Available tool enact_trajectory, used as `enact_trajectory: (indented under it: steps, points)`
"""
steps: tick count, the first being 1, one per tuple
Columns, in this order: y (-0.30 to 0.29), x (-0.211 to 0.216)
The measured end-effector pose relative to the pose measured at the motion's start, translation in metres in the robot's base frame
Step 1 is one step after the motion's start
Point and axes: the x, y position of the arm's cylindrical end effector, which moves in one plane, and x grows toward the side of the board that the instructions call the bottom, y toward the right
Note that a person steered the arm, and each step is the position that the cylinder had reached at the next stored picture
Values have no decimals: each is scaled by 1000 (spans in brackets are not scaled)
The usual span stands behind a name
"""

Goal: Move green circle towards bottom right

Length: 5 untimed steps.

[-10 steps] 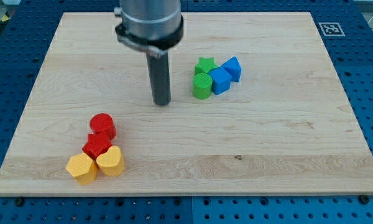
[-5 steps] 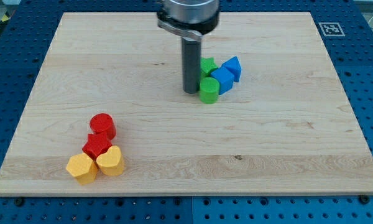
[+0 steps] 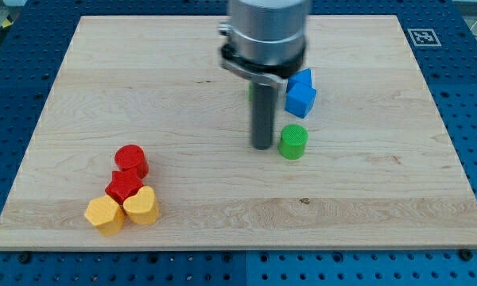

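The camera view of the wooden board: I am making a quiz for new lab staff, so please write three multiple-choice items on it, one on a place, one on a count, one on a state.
1. Where is my tip relative to the green cylinder block?
A. At its left in the view
B. At its right in the view
C. Far below it, by the yellow blocks

2. How many red blocks lie on the light wooden board?
A. One
B. Two
C. Four

3. How does the green cylinder block stand?
A. Pressed against the blue blocks
B. Stacked on a red block
C. Alone, apart from the blue blocks

Answers:
1. A: the rod's end sits just left of the green cylinder.
2. B: a red cylinder block and a red star-like block lie at lower left.
3. C: bare wood shows between it and the nearest blue block.
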Motion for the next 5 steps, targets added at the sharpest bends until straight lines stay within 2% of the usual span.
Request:
enact_trajectory:
  steps: [1,3,5]
  points:
    - [88,0]
    - [101,0]
    - [106,-41]
